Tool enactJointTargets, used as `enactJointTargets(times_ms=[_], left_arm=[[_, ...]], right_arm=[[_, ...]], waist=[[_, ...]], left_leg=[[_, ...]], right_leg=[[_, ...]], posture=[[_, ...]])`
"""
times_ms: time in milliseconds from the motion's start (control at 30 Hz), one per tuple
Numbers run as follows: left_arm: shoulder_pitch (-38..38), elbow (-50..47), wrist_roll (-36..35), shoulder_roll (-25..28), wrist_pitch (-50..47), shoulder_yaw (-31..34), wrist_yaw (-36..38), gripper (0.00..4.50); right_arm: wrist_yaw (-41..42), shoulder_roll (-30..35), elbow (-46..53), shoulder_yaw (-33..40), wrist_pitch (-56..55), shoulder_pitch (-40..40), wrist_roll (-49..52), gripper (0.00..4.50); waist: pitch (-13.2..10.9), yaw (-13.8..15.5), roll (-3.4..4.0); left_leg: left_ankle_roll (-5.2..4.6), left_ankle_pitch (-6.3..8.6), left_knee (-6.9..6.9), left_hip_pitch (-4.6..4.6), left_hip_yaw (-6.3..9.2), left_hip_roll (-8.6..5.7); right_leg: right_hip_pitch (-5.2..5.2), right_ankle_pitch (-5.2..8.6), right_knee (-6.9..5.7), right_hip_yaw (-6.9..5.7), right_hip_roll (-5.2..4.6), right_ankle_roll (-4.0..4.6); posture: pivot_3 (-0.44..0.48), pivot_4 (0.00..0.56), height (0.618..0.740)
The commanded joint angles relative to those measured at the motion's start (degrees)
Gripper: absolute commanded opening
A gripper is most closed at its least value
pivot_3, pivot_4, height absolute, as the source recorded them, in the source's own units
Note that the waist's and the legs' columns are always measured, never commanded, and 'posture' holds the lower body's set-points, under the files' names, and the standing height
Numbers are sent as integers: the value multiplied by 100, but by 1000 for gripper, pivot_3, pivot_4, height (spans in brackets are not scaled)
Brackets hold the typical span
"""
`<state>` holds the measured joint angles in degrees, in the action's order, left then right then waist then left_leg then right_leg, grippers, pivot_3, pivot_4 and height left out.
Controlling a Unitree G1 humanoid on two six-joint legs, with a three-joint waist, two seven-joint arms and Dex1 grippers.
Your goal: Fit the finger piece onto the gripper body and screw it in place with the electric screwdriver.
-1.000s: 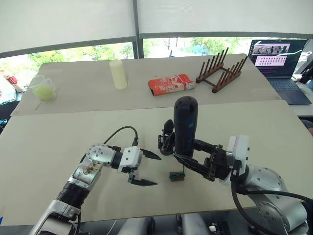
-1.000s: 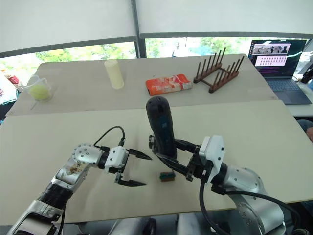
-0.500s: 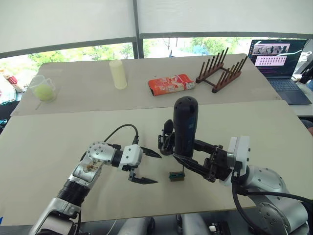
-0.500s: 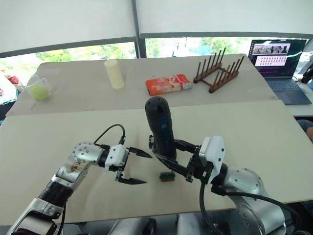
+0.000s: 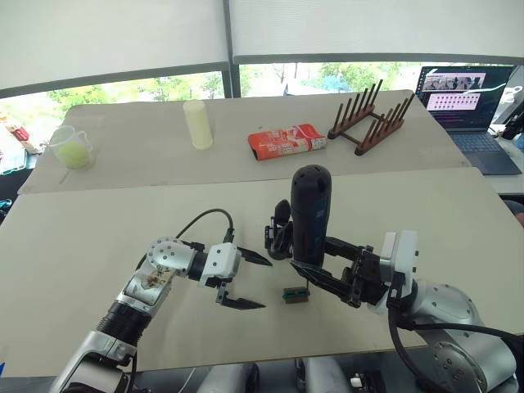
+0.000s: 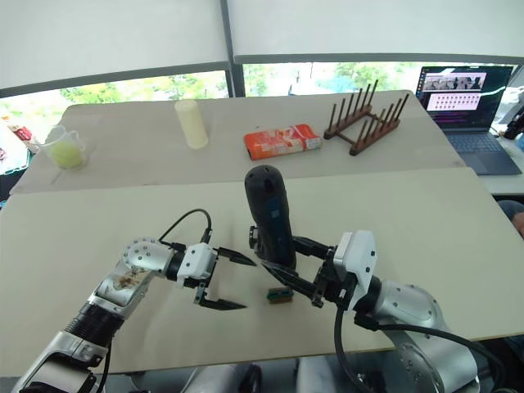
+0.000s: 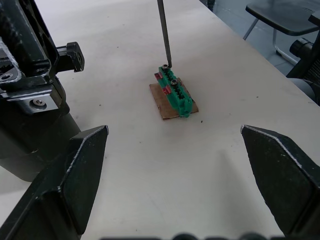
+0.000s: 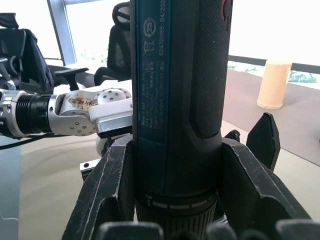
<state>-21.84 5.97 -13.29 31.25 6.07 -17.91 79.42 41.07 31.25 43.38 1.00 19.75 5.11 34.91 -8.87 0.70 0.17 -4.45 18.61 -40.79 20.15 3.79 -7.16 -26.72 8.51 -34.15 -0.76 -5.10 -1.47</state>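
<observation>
Right then, the right gripper had its jaws clamped around the electric screwdriver, holding the thick black barrel nearly upright over the middle of the tabletop. Its thin metal bit came straight down and met the top of the small green block, right at one end, by a screw head. That block sat on a little brown plate lying flat on the tabletop. Just behind the screwdriver, partly hidden by it, stood the gripper body, a small black assembly with a rounded piece poking up. The left gripper hovered just beside the green block on the robot's left, jaws wide apart and holding nothing, one tip pointing toward the gripper body and the other low near the tabletop.

Further back, across a seam in the surface, stood a pale yellow cylinder, a red packet lying flat, and a wooden rack with upright pegs. Off at the far left sat a clear cup with something yellow-green inside. At the far right, an open laptop showed a lit screen.
</observation>
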Motion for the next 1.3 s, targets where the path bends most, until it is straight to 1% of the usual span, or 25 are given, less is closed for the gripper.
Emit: enactJointTargets(times_ms=[33, 700, 967, 1300], left_arm=[[-32, -133, -12, -1, 26, 11, -1, 4500], [47, -242, -12, -25, 19, -44, -18, 4500], [4, -219, -14, -61, 16, -84, -38, 4500], [21, -201, 12, -85, 36, -83, -104, 4500]], right_arm=[[20, 4, 316, 166, -243, -53, 109, 1895], [57, 171, 317, 186, -96, -11, 384, 1895], [136, 165, 161, 97, -209, 6, 231, 1895], [352, 119, -184, 98, -373, -251, 35, 1895]], waist=[[0, 0, 0], [0, 1, 0], [0, 0, 0], [0, -1, 0]], left_leg=[[0, 0, 0, 0, 0, 0], [0, 0, 0, 0, 0, 0], [0, 0, 0, 0, 0, 1], [0, 0, -1, 0, 0, 1]], right_leg=[[0, 0, 0, 0, 0, 0], [0, 0, 0, 0, 0, 0], [1, 0, 0, 0, 0, 0], [1, 0, 0, 0, 0, 0]], posture=[[0, 150, 740], [0, 150, 740], [0, 150, 740], [0, 150, 740]])
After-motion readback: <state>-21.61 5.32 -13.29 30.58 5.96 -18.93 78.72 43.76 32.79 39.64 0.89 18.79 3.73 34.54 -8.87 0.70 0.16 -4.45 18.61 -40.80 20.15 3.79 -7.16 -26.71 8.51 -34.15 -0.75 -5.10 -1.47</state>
